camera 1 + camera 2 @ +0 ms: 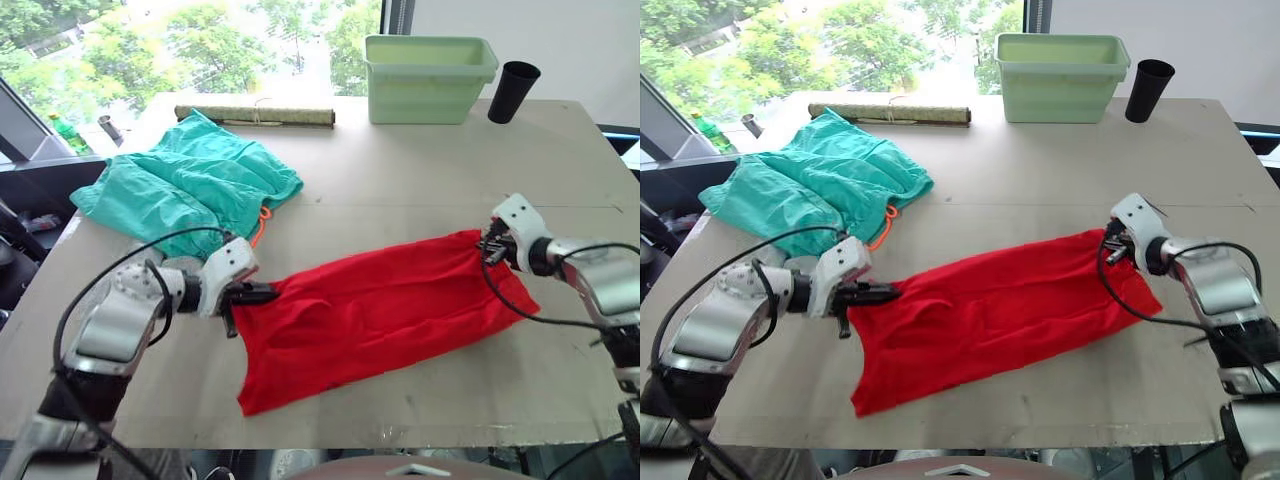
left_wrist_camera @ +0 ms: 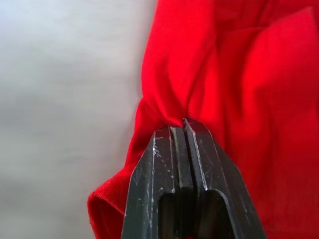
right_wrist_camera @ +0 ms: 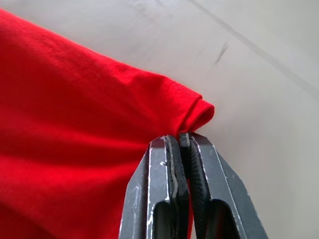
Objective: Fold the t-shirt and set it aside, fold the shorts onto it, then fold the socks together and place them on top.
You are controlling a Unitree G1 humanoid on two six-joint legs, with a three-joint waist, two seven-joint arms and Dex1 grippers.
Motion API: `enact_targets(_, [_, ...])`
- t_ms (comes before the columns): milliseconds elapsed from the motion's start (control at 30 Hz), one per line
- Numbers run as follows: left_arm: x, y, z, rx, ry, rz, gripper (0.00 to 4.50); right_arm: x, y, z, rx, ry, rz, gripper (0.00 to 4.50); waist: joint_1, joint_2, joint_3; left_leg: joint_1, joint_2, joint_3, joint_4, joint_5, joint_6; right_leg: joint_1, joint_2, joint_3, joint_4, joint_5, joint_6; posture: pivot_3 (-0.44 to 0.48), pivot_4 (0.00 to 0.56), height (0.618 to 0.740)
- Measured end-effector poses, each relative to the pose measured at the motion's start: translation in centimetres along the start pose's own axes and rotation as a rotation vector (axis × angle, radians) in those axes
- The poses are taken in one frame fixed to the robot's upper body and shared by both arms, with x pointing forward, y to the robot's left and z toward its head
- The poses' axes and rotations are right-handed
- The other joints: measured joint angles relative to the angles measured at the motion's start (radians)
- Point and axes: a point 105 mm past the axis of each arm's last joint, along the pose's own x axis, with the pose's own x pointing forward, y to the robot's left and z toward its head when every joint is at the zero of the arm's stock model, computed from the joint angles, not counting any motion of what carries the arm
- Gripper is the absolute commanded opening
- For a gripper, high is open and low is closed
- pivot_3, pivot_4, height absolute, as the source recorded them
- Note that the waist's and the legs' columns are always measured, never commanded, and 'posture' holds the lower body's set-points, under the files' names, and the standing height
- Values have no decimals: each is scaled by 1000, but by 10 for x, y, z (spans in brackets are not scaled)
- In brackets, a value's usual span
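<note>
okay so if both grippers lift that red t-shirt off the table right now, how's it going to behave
Probably floppy: the t-shirt lies creased between the left gripper and the right gripper, so its middle would likely sag. It looks thin and light. Each gripper is pinching only a small bunch of cloth, which might slip.

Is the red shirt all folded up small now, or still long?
Still long. The shirt lies stretched in a long strip on the table, with the left hand and right hand pinching opposite ends.

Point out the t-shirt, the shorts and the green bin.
t-shirt (image 1: 380, 300), left eye view, middle of the red cloth.
shorts (image 1: 190, 190), left eye view, centre of the rumpled teal fabric.
green bin (image 1: 430, 90), left eye view, front wall.
</note>
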Motion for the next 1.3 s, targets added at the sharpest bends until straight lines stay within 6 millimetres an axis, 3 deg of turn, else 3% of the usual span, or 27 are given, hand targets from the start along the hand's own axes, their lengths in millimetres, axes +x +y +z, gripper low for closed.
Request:
enact_targets(200, [3, -16, 1, -98, -6, 86, 0, 46, -1, 45, -133, -42, 20, 103, -1, 0, 0, 1, 0, 0, 0, 0, 0, 0, 1, 0, 1, 0, 0, 0, 150, 737])
enact_targets(300, [4, -26, 1, -138, -11, 115, 0, 64, 7, 70, -194, -75, 22, 103, -2, 0, 0, 0, 0, 0, 0, 0, 0, 0, 1, 0, 1, 0, 0, 0, 150, 737])
enact_targets(333, [6, -33, 2, -186, -29, 141, 0, 74, 15, 92, -246, -111, 8, 103, -3, 1, 0, 0, 0, 1, -1, 0, -1, 0, 1, 1, 0, 0, 0, 0, 150, 737])
enact_targets(367, [7, -34, 2, -187, -30, 141, 0, 74, 15, 93, -249, -114, 8, 103, -2, 1, 0, 0, 0, 1, -1, 0, -1, 1, 1, 0, 0, 0, 0, 0, 150, 737])
enact_targets(400, [8, -40, 2, -211, -32, 139, 0, 79, 23, 109, -284, -150, 1, 103, 1, 0, 1, 0, 0, 0, 0, 0, -1, 1, 1, 0, 0, 0, 0, 0, 150, 737])
enact_targets(500, [12, -59, 3, -240, -40, 91, 0, 89, 38, 132, -333, -193, -29, 103, -8, 0, 1, 1, 0, 1, -1, 1, -1, 1, 1, 1, 1, 0, 0, 0, 150, 737])
enact_targets(533, [14, -66, 4, -255, -47, 62, 360, 92, 46, 141, -353, -218, -42, 32, -8, 1, 1, 1, 0, 1, -1, 1, -1, 1, 1, 1, 1, 0, 0, 0, 150, 737])
enact_targets(567, [16, -71, 6, -267, -58, 32, 784, 94, 53, 150, -378, -247, -52, 533, -7, 1, 1, 1, 0, 0, -1, 1, -2, 1, 1, 1, 1, 0, 0, 0, 150, 737])
enact_targets(600, [16, -76, 9, -283, -73, 1, 1019, 95, 60, 156, -398, -274, -57, 699, -6, 1, 1, 1, 0, 0, -1, 1, -2, 1, 1, 0, 1, 0, 0, 0, 150, 737])
enact_targets(700, [11, -88, 15, -292, -99, -80, 2415, 96, 60, 159, -419, -295, -93, 1964, 0, 1, 1, 0, -1, -1, -1, 1, -2, 1, 1, 0, 0, 0, 0, 0, 150, 737])
enact_targets(800, [5, -94, 13, -305, -78, -114, 3611, 90, 47, 163, -400, -342, -157, 3148, -2, 1, 1, 0, -1, -1, -1, 1, -2, 1, 1, 0, 1, 0, 0, 0, 150, 737])
enact_targets(867, [2, -94, 8, -327, -55, -123, 3757, 84, 36, 165, -356, -383, -179, 4070, -4, 1, 1, 1, 0, -1, -1, 1, -2, 1, 1, 0, 1, 0, -1, 0, 150, 737])
enact_targets(1000, [-7, -86, -1, -371, -23, -143, 3757, 72, 24, 168, -256, -440, -113, 4070, -10, 2, 2, 1, 0, -1, -2, 1, -2, 1, 2, 0, 0, 0, -1, 0, 150, 737])
enact_targets(1133, [-18, -70, 7, -295, -92, -132, 3757, 53, 20, 163, -194, -556, 32, 4070, -10, 2, 2, 1, 0, -1, -3, 1, -2, 1, 2, 0, -1, 0, -1, 0, 150, 737])
enact_targets(1200, [-26, -57, 12, -232, -140, -107, 3757, 40, 18, 141, -203, -577, 106, 4070, -4, 2, 2, 0, 0, -1, -3, 1, -2, 1, 1, 0, -2, 0, -1, 0, 150, 737])
enact_targets(1300, [-38, -43, 15, -135, -182, -97, 3757, 16, 29, 92, -192, -563, 233, 4070, 1, 5, 4, 0, 0, -1, -5, 1, -3, 1, 1, 0, -4, 0, -1, 0, 150, 737])
